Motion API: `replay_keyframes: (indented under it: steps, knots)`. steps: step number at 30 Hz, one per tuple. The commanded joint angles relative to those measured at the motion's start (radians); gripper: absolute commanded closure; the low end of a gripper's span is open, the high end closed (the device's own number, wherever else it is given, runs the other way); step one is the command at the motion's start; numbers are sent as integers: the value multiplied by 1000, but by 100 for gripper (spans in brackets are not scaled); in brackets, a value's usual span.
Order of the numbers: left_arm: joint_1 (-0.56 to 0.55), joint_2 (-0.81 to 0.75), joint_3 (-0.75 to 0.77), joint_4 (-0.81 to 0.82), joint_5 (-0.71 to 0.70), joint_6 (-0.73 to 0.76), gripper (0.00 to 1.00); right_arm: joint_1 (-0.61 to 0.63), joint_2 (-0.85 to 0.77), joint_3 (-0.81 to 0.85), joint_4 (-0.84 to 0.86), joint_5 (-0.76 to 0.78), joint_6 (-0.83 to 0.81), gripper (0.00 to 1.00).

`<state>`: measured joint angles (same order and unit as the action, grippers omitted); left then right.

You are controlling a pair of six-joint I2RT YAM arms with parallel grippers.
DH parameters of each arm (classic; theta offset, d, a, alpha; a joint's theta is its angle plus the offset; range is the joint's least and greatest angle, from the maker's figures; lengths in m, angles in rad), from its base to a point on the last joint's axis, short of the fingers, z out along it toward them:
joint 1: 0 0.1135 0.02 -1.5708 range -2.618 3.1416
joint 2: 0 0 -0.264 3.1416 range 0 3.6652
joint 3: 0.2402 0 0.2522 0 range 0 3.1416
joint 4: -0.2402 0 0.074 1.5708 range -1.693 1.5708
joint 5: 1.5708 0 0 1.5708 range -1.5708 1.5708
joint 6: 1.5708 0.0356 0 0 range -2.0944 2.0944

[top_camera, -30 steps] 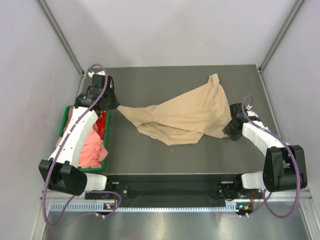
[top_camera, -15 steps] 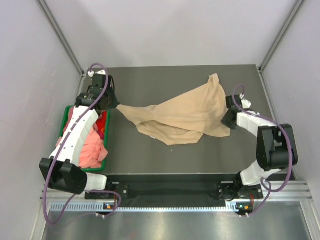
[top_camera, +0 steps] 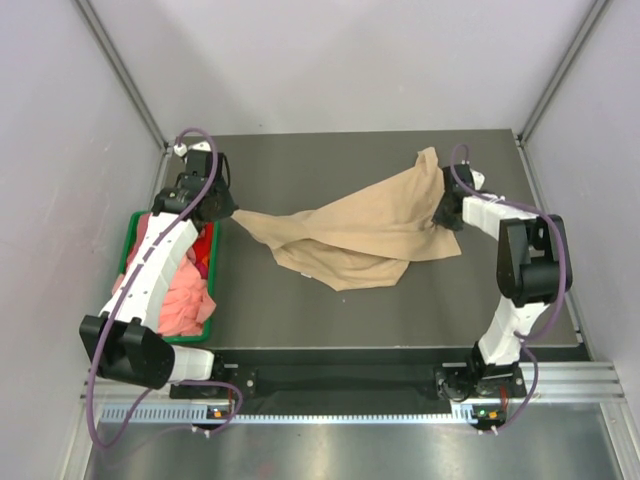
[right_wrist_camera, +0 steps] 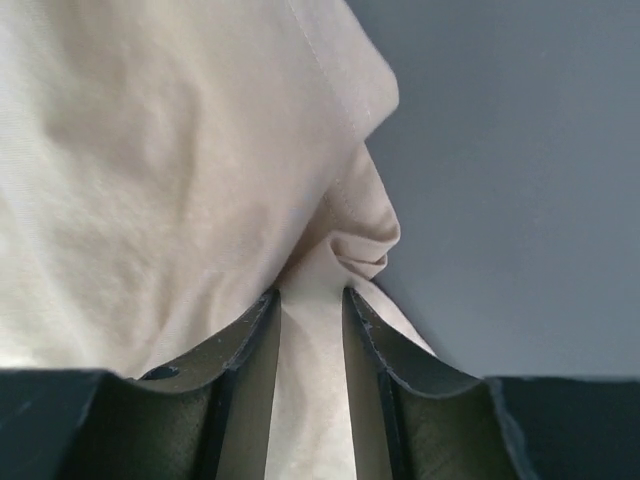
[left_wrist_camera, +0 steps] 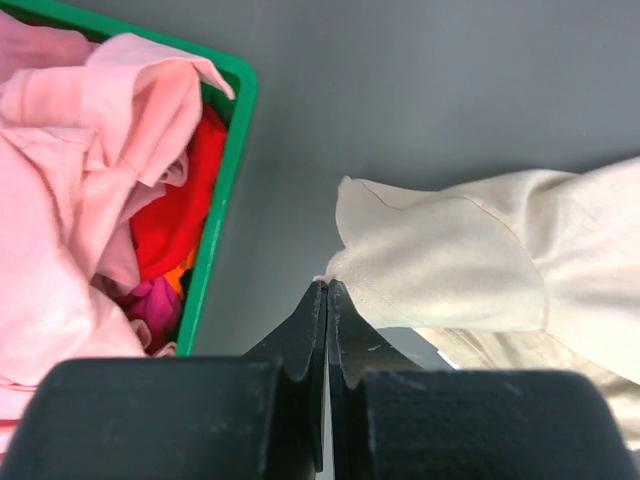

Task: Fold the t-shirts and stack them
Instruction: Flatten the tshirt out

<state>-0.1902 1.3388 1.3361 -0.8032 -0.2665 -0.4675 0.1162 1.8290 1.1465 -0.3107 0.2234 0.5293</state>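
**Tan shirt held at L end, mid-table**

Tan shirt (top_camera: 350,235) lies crumpled and part-spread across the middle of the table (top_camera: 300,320). It runs from a narrow tip on the L side to a wider bunch on the R. One corner points to the far edge. The near part is folded over itself, with a tip toward the near edge.

L gripper (top_camera: 226,208) sits at the shirt's L tip, just past the far end of the bin (top_camera: 128,252). In the wrist view its fingers (left_wrist_camera: 300,330) are pressed together w/ no gap. The hem edge of the cloth end is pinched at the very tips, and the cloth fans out to the R from there.

R gripper (top_camera: 445,212) is at the shirt's R edge, below the far corner. In the wrist view its fingers (right_wrist_camera: 250,340) stand a little apart, not yet closed on the cloth between them. Cloth wrinkles just ahead of the tips. The rest of the shirt spreads up and to the L in that view, w/ bare table to the R.

Pink shirts (top_camera: 182,295) are heaped in the bin at the table's L edge, partly under the L arm. Red cloth (left_wrist_camera: 180,210) shows among them, against the bin's wall nearest the tan shirt.
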Motion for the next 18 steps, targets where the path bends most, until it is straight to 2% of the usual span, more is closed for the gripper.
replay_keyframes:
  steps: [1, 2, 5, 7, 13, 18]
  knots:
    - [0, -47, -17, 73, 62, -5, 100, 13, -30, 111, -105, 54, -2, 68]
    - [0, -61, -26, 82, 81, -3, 100, 11, -57, 133, -149, 74, 14, 66]
    - [0, -78, -40, 98, 98, -10, 100, 5, -98, 219, -437, 183, 163, 60]
    - [0, -75, -34, 91, 113, -7, 100, -19, -141, 220, -502, 153, 210, 59]
    - [0, -75, -49, 91, 208, -17, 100, -52, -240, 29, -522, 27, 354, 60]
    - [0, -81, -69, 99, 219, -16, 100, -61, -281, -111, -479, 34, 446, 60]
